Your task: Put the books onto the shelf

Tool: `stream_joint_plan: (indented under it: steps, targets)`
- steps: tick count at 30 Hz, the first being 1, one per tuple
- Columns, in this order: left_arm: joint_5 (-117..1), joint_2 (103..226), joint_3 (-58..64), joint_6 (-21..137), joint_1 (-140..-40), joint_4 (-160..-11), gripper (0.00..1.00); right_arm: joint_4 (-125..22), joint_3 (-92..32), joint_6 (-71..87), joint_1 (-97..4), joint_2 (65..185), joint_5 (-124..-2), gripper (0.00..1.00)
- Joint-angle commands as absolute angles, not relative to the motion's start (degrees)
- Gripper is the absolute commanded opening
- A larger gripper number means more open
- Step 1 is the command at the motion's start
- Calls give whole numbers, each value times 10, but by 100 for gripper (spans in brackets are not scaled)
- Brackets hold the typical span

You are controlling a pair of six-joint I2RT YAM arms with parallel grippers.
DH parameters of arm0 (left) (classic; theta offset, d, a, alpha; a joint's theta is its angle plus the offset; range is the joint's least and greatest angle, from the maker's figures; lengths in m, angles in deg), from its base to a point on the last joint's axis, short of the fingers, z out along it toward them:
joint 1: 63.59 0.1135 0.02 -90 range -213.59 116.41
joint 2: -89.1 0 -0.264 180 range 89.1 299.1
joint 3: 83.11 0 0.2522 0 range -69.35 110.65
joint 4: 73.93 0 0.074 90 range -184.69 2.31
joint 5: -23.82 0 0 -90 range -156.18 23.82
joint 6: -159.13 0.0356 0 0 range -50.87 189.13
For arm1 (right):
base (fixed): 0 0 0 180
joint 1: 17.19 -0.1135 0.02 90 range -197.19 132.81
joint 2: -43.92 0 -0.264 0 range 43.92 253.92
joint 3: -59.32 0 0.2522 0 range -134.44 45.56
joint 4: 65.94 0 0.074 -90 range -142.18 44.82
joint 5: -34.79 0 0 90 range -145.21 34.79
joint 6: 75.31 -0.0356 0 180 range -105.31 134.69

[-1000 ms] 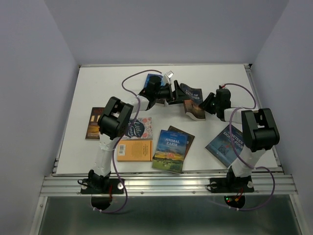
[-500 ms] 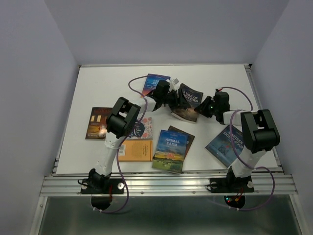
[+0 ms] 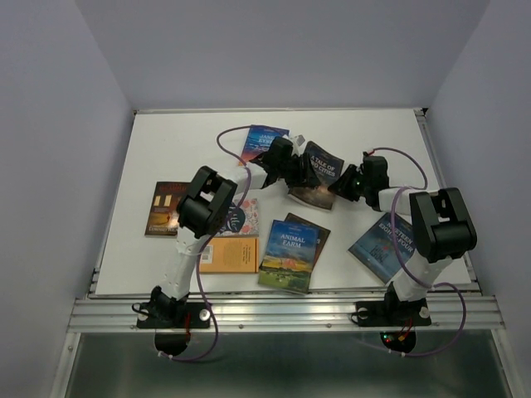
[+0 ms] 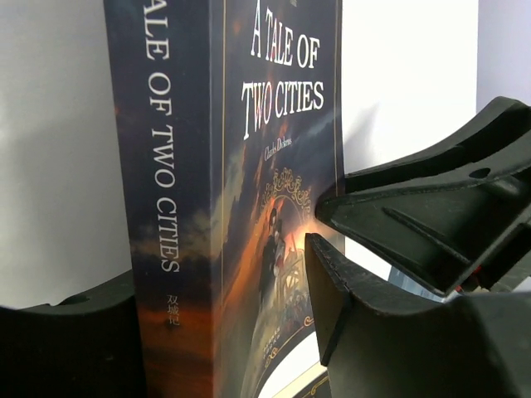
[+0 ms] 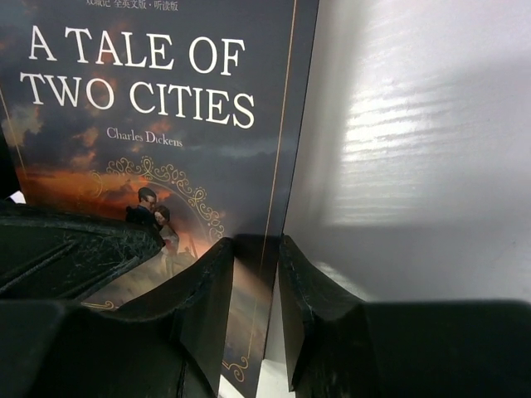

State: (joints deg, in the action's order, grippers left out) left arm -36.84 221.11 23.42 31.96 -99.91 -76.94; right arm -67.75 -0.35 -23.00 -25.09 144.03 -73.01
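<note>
The dark book "A Tale of Two Cities" point(image 3: 322, 168) is face up, slightly tilted, at the table's middle back, held up between both arms. My right gripper point(image 3: 338, 184) is shut on its fore-edge point(image 5: 274, 274). My left gripper point(image 3: 300, 168) straddles the spine point(image 4: 174, 166). One finger point(image 4: 75, 340) lies against the back, and the other finger point(image 4: 332, 282) stands a little off the front cover, so the jaws are open. In the left wrist view the right gripper point(image 4: 431, 207) shows as a black shape at the right. No shelf is in view.
Other books lie flat on the white table point(image 3: 166, 149): a blue one point(image 3: 264, 137) at the back, a brown one point(image 3: 168, 207) at the left, a floral one point(image 3: 236, 217), an orange one point(image 3: 230, 255), "Animal Farm" point(image 3: 290, 246) overlapping another book, and a blue one point(image 3: 383, 242) beside the right arm.
My left gripper has come down to the book and its jaws have narrowed around the spine. The right gripper has kept its hold and shifted the book slightly left and flatter.
</note>
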Motion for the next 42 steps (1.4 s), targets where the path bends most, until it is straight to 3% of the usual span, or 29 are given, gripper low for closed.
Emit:
stream_joint_plan:
  steps: [1, 6, 11, 12, 15, 16, 17, 18, 21, 25, 33, 37, 42]
  targets:
    - [-374, 2137, 221, 350, -1026, -740, 0, -640, 5, -211, -279, 1410, -765, 34]
    - [-411, 2100, 192, 356, -1025, -746, 0, -632, 3, -208, -279, 1403, -760, 35]
    - [-392, 2082, 176, 354, -1027, -763, 0, -613, 8, -199, -279, 1380, -743, 45]
    - [-392, 2079, 177, 357, -1027, -772, 13, -605, 14, -198, -279, 1374, -738, 46]
    - [-406, 2064, 171, 363, -1031, -805, 29, -596, 28, -195, -279, 1338, -712, 51]
    - [-419, 2058, 160, 366, -1033, -812, 58, -584, 35, -197, -279, 1329, -697, 55]
    - [-424, 2051, 154, 366, -1034, -821, 70, -579, 37, -196, -279, 1319, -690, 58]
    - [-431, 2035, 141, 369, -1035, -821, 99, -565, 40, -193, -279, 1299, -678, 62]
    - [-491, 2006, 134, 380, -1038, -861, 99, -542, 47, -191, -279, 1264, -654, 71]
    - [-595, 1984, 135, 380, -1038, -950, 99, -493, 51, -176, -279, 1204, -621, 100]
    - [-613, 2026, 148, 391, -1034, -979, 98, -477, 41, -194, -279, 1226, -630, 100]
    - [-593, 2047, 150, 381, -1024, -962, 96, -512, 25, -194, -279, 1278, -700, 97]
    - [-552, 2073, 156, 379, -1013, -931, 74, -581, 23, -225, -279, 1347, -773, 82]
